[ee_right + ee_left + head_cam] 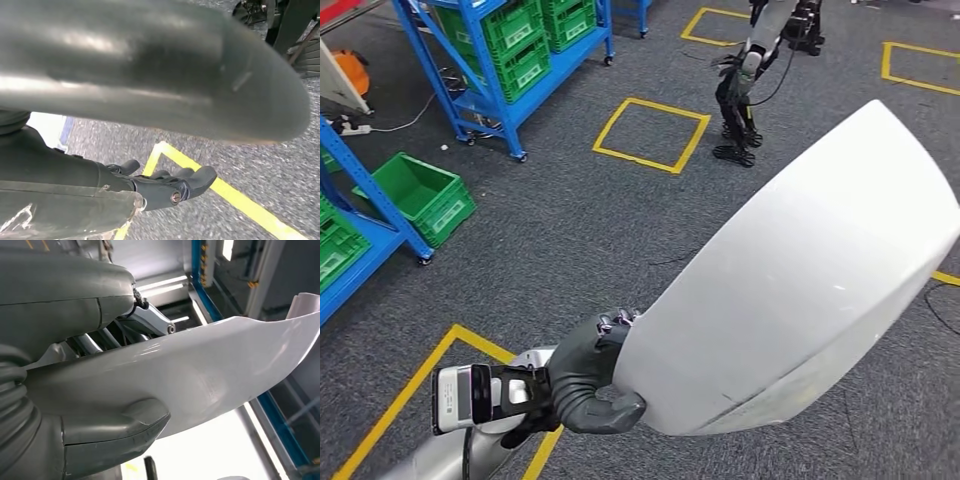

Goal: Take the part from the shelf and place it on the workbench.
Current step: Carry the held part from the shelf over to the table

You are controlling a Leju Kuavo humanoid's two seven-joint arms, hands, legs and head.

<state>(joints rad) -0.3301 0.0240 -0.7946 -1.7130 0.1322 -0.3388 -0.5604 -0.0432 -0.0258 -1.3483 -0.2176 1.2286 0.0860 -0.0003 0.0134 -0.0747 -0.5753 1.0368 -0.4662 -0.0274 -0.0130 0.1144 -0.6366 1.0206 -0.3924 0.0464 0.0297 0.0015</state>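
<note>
The left hand (94,405) grips the smooth white part (211,375) at its near end.

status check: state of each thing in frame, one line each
white part: off the shelf, carried above the floor, not yet on a workbench
left hand: grips the part's narrow end, thumb under the edge
right hand: fingers extended above the carpet, holding nothing
green bin: on the floor beside the blue shelf, looks empty

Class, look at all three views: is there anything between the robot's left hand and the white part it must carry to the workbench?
Nothing visible stands between them. The left hand already grips the white part at its narrow end, thumb on one face and fingers on the other. No workbench can be seen here, so that path cannot be judged.
</note>
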